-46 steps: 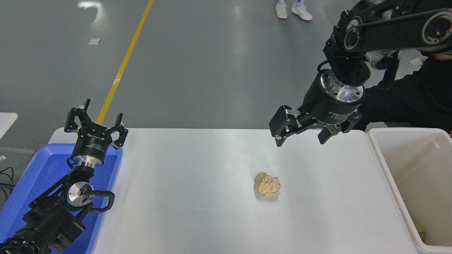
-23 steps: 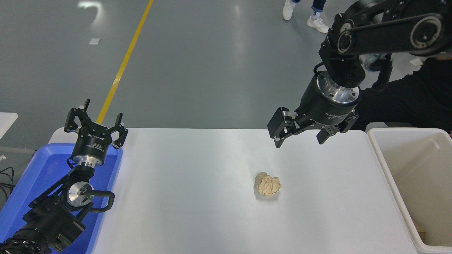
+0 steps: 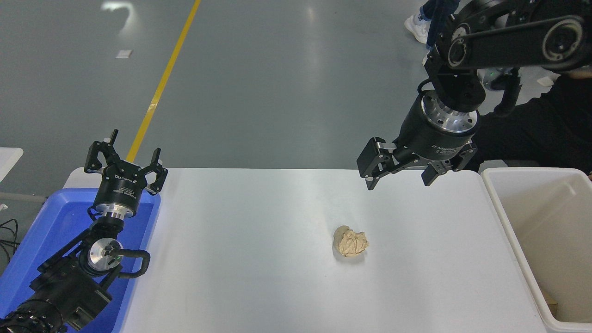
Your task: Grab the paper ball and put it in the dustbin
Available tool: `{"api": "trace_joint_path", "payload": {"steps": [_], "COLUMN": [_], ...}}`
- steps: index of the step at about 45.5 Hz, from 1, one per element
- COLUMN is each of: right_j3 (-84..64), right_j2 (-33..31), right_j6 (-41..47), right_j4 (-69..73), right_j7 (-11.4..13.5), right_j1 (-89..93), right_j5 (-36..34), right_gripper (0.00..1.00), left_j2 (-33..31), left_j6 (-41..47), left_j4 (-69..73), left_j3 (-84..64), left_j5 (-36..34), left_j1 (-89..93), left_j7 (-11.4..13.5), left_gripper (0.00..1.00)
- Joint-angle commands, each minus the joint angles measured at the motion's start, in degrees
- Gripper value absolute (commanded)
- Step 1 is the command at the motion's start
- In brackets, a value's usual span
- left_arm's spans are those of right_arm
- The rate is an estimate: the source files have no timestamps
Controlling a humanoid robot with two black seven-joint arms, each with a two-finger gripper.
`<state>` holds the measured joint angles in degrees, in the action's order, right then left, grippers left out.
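The tan crumpled paper ball (image 3: pixel 351 242) lies on the white table (image 3: pixel 259 259), right of centre. The cream-white dustbin (image 3: pixel 513 240) stands at the table's right end, its far part cut off by the picture edge. My right gripper (image 3: pixel 398 183) hangs open and empty over the table's far edge, above and a little right of the ball, well apart from it. My left gripper (image 3: pixel 126 159) is open and empty, parked at the lower left over the blue tray.
A shallow blue tray (image 3: pixel 41 231) sits at the table's left end under the left arm. A person in black (image 3: pixel 545 134) sits at the far right behind the dustbin. Another person's white shoe (image 3: pixel 418 28) shows on the floor at the top.
My right gripper drifted slightly left, then back right and a touch up, staying open. The paper ball and left arm have not moved. The walking person's feet moved right.
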<state>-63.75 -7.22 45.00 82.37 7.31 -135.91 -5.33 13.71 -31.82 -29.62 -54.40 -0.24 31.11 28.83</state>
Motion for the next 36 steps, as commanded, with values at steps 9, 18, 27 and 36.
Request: {"api": "trace_joint_path", "payload": {"steps": [9,18,27,36], "right_j3": [0.12,-0.23,0.21,2.67], "right_j2": [-0.52,0.71,4.75,7.22], "right_j6": [0.0,-2.71,-13.44,-24.33], "right_j4": [0.07,-1.77,-6.69,-14.85], "right_j7": [-0.01,-0.01,-0.01,-0.27], "right_j1": [-0.24,4.59,12.85,23.92], "right_j5": [-0.03,1.02,1.02,1.02], "right_gripper": [1.0,1.0,1.0,1.0], "left_j2": [0.0,0.0,0.0,0.0], "left_j6": [0.0,0.0,0.0,0.0], "left_j4": [0.0,0.0,0.0,0.0], "left_j3": [0.0,0.0,0.0,0.0], "left_j5": [-0.02,-0.02,-0.02,-0.02], "left_j1": [0.0,0.0,0.0,0.0], "left_j7": [0.0,0.0,0.0,0.0], "left_gripper": [0.98,0.98,0.98,0.98]}}
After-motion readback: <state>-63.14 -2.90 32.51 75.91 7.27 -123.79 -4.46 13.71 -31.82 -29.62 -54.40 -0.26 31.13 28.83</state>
